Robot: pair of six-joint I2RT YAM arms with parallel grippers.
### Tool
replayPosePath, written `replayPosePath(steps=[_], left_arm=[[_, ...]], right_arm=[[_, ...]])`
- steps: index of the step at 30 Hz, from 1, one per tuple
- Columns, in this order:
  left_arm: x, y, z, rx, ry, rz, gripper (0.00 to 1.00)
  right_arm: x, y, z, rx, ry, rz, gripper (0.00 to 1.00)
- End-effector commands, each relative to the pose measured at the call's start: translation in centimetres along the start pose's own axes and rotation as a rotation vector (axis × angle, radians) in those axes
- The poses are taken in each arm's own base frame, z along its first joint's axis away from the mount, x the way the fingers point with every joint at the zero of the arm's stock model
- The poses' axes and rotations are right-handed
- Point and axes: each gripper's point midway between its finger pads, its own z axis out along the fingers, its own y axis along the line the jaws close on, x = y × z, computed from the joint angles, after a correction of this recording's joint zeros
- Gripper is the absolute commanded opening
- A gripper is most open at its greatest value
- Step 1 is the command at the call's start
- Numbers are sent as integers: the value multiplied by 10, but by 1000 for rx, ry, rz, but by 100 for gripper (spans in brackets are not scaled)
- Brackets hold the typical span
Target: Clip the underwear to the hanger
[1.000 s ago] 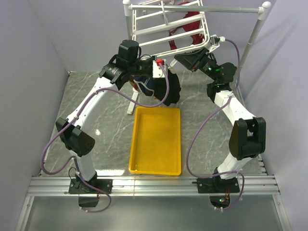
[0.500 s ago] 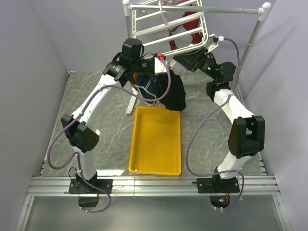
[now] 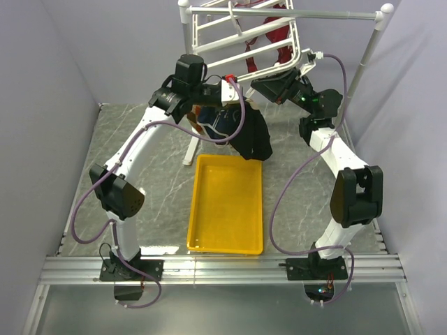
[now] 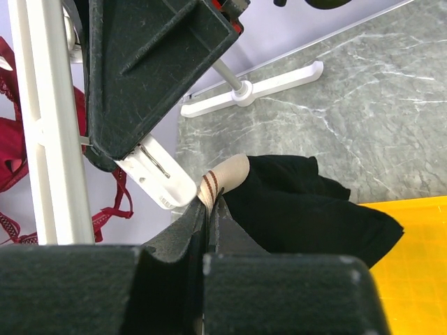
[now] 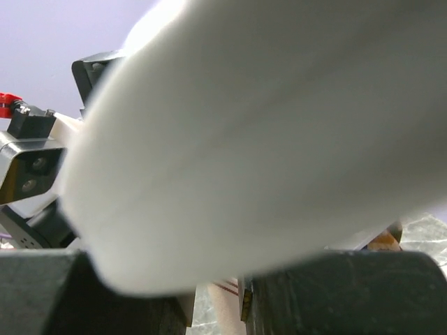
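Waistband at clip, upper centre of the top view.
Left end effector [image 4: 209, 209] clamped on the tan waistband of the black underwear [image 4: 300, 202], just beside a white clip [image 4: 164, 183] pinched by the right end effector [image 3: 257, 85] under the hanger [image 4: 49, 139].

Before you, the black soft-cloth underwear [image 4: 300, 209] looks matt, its beige waistband finely ribbed and woven. The white plastic bar hanger [image 4: 49, 139] is smooth and faintly glossy, and the red lace garment [image 4: 10, 146] is openwork. Your yellow plastic tray [image 3: 227, 209] shines, as does the polished grey marble-look tabletop [image 3: 160, 188].
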Motion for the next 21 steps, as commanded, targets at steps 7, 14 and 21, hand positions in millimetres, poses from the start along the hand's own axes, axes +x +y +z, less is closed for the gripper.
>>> replayPosePath(steps=[7,14,21], left_arm=[[3,18,-8,-47,15,54,0],[22,-40,-26,106,227,147,0],[45,-132,-67,383,457,270,0]], right_arm=[[-2,19,9,-81,30,0,0],[-7,11,10,-59,21,7,0],[-6,8,10,-52,23,15,0]])
